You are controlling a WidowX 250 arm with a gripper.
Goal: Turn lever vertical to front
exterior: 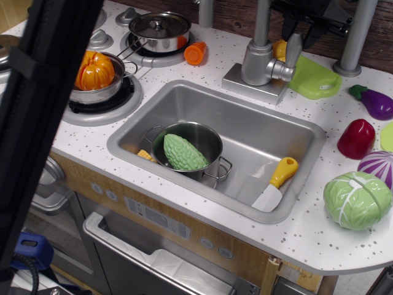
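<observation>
The lever (293,52) is a flat silver-grey paddle that stands upright on the right side of the grey tap body (258,61), joined to it by a short stub. My black gripper (299,31) hangs at the top edge of the view, right over the lever's upper tip. Its fingers (287,26) are spread, one on each side of the tip, and I cannot tell whether they touch it. Most of the gripper is cut off by the frame.
The tall tap pipe (263,21) rises just left of the gripper, and a grey post (357,34) stands to its right. A green cutting board (316,78) lies behind the lever. The sink (184,98) holds a pot with a green vegetable (183,152) and a yellow-handled knife (276,183).
</observation>
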